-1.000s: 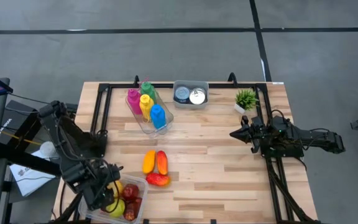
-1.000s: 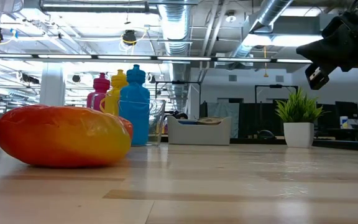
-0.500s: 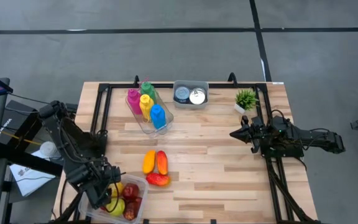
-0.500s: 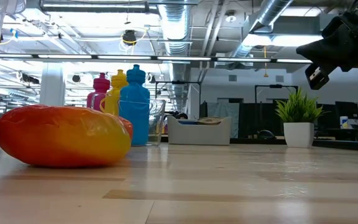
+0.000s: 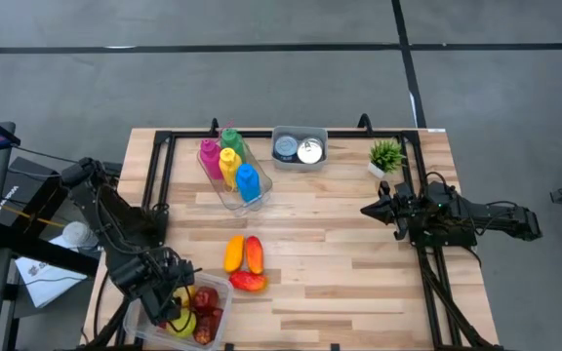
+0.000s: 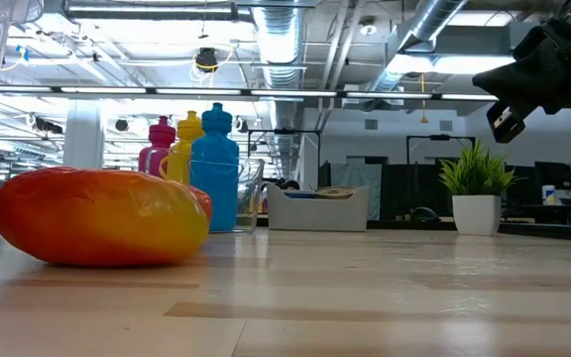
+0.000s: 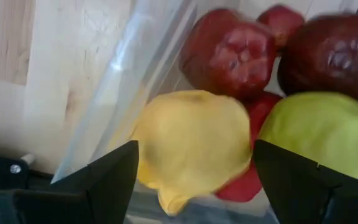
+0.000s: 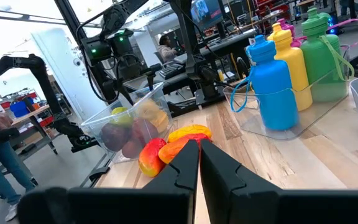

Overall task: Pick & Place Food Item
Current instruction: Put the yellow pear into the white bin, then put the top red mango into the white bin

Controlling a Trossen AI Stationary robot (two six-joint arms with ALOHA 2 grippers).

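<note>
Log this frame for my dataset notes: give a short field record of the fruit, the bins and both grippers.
left gripper: open, inside the clear plastic fruit bin, fingers either side of a yellow fruit
right gripper: shut, held above the table's right side, idle
loose fruit: three orange-red mangoes on the wooden table
back of table: clear tray of coloured bottles, grey bin, small potted plant

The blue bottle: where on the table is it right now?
In the high view the blue bottle stands in a clear tray at the table's far left-centre, beside the yellow bottle, left of the grey bin.
</note>
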